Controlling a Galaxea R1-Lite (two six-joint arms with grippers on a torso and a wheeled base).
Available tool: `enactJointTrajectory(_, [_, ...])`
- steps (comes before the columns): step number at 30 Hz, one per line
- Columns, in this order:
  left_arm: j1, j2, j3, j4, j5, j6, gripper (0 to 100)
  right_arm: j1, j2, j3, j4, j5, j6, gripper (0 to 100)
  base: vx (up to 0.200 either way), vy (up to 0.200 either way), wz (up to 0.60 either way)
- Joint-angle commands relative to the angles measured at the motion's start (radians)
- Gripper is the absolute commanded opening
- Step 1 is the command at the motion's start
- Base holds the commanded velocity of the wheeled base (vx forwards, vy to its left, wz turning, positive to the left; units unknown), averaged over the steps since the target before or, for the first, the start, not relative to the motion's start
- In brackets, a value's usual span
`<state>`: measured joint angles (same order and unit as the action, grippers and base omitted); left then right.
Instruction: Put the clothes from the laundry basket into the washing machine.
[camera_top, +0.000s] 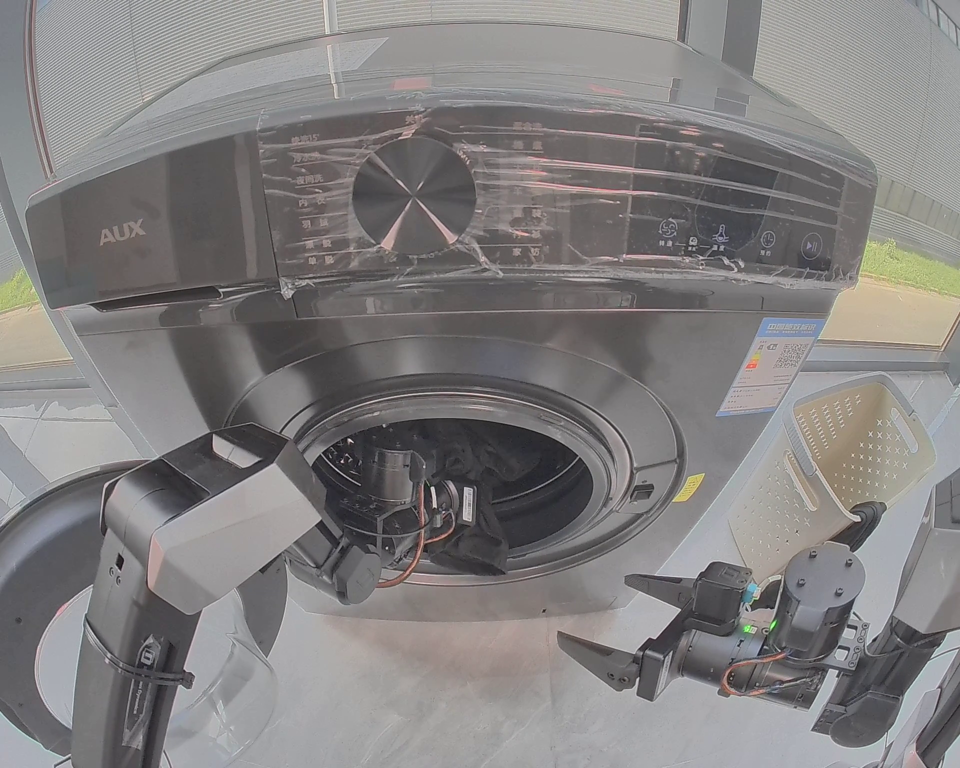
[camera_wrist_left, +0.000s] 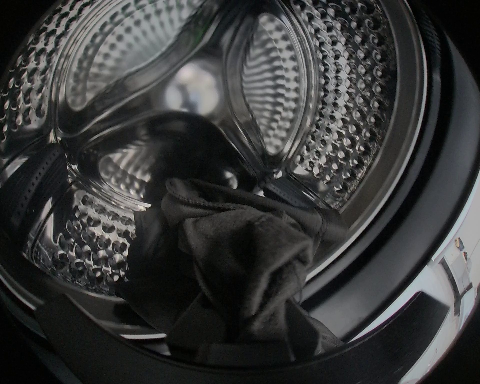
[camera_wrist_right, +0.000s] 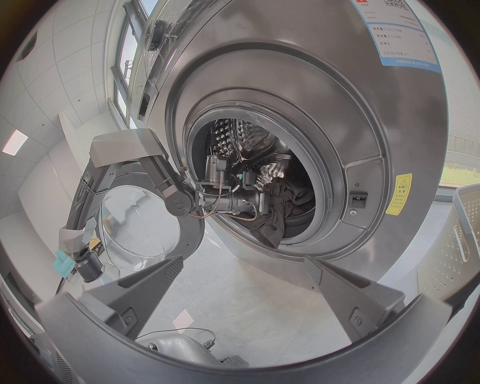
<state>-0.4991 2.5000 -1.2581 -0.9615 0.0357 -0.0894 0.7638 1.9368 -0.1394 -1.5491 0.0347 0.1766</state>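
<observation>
Right end effector (camera_top: 594, 608) gapes near blue-labelled washing machine (camera_top: 640, 350); left end effector (camera_wrist_right: 261, 202) at garment (camera_wrist_left: 240, 260), grip unclear.

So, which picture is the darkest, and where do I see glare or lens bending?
Left wrist view: darkest, the black garment barely separates from shadow, while drum dimples catch highlights. Head view: film on the control panel glares. Right wrist view: strong fisheye, the washing machine front bulges.

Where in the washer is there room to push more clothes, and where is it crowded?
The back of the drum is bare, above and behind the dark cloth. The right side of the door opening is free. It is crowded at the opening's lower left, where the left gripper sits and the cloth hangs out.
</observation>
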Motion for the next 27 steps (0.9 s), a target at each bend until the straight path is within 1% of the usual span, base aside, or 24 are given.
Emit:
enactJointTrajectory(1, [0.019,0.034,-0.112,-0.037,0.033,-0.004,0,0.0,0.001,-0.002,0.0,0.001,0.0,100,0.0,0.0,0.0])
enactJointTrajectory(4, [0.028,0.065,-0.188,-0.051,0.062,-0.013,0,0.0,0.001,-0.002,-0.002,0.001,0.0,100,0.0,0.0,0.0])
enactJointTrajectory(6, [0.031,0.082,-0.239,-0.054,0.078,-0.013,0,-0.001,0.001,-0.002,-0.002,0.001,0.0,100,0.0,0.0,0.0])
enactJointTrajectory(10, [0.044,0.109,-0.317,-0.054,0.095,-0.018,0,-0.001,-0.001,-0.003,-0.002,0.001,0.0,100,0.0,0.0,0.0])
enactJointTrajectory(16, [0.045,0.12,-0.359,-0.052,0.102,-0.03,0,-0.003,-0.001,-0.003,-0.002,0.002,0.0,100,0.0,0.0,0.0])
enactJointTrajectory(19, [0.05,0.131,-0.373,-0.052,0.11,-0.03,0,-0.003,-0.001,-0.003,-0.002,0.002,0.0,100,0.0,0.0,0.0])
enactJointTrajectory(26, [0.048,0.132,-0.366,-0.062,0.108,-0.03,0,-0.003,-0.001,-0.003,-0.002,0.002,0.0,100,0.0,0.0,0.0])
enactJointTrajectory(27, [0.047,0.131,-0.36,-0.063,0.108,-0.03,100,-0.003,-0.001,-0.003,-0.002,0.002,0.0,100,0.0,0.0,0.0])
